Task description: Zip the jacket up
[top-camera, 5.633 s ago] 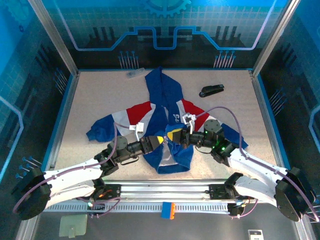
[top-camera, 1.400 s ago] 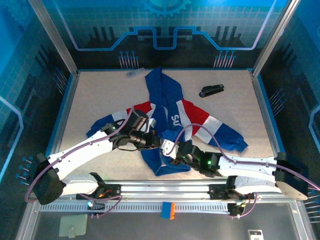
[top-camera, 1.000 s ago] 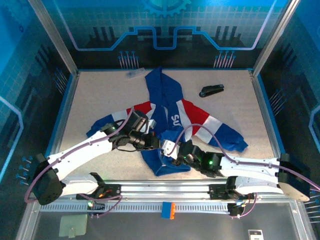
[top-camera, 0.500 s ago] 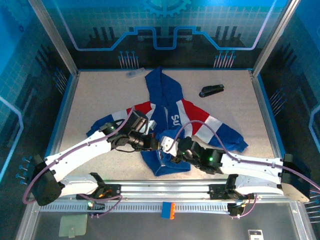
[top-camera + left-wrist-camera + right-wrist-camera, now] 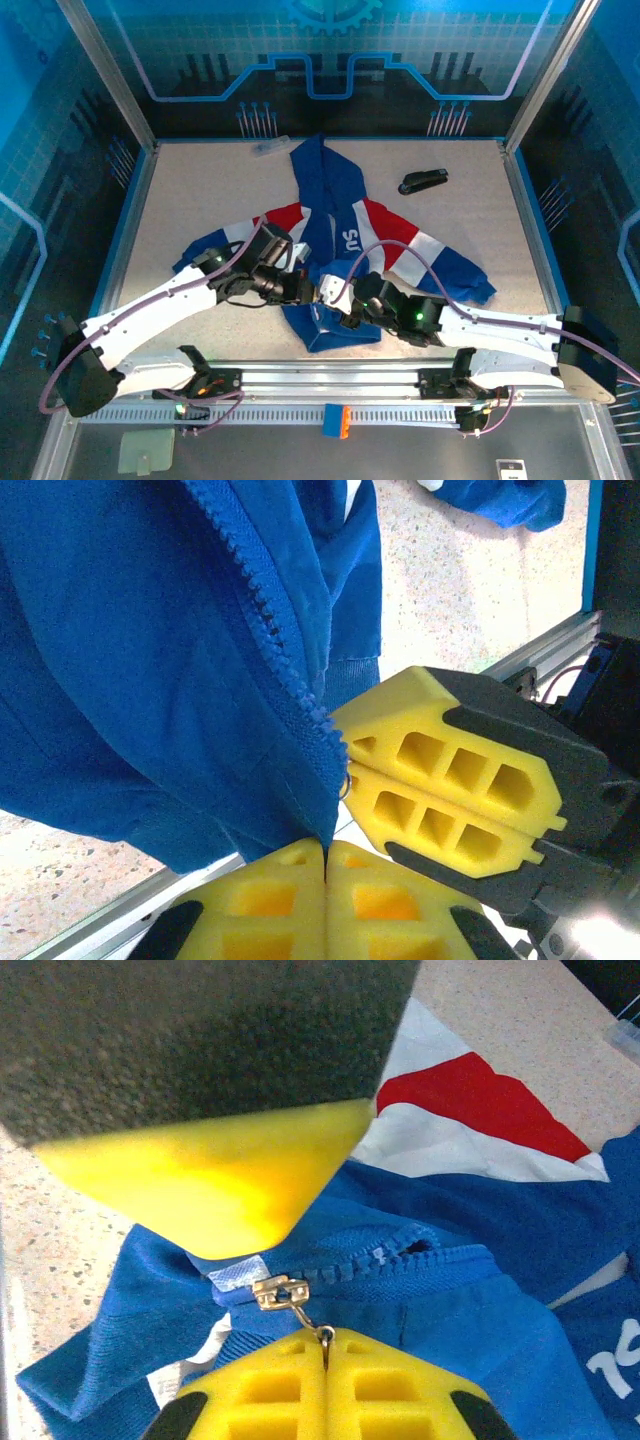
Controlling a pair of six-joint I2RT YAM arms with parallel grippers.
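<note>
Top external: jacket (image 5: 345, 235) spread on table (image 5: 200, 190); black stapler (image 5: 423, 181) beyond it, apart. At jacket's hem, left claw (image 5: 325, 852) pinched on zipper tape (image 5: 290, 680), right claw (image 5: 325, 1340) pinched on zipper pull (image 5: 283, 1293).

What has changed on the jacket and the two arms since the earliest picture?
The right arm dropped from a raised bend to a low stretch, uncovering a sleeve; the left arm bent further over the jacket. Now the right gripper is shut on the zipper pull, the left gripper on the jacket's edge beside it. The hood and black stapler stayed put.
</note>
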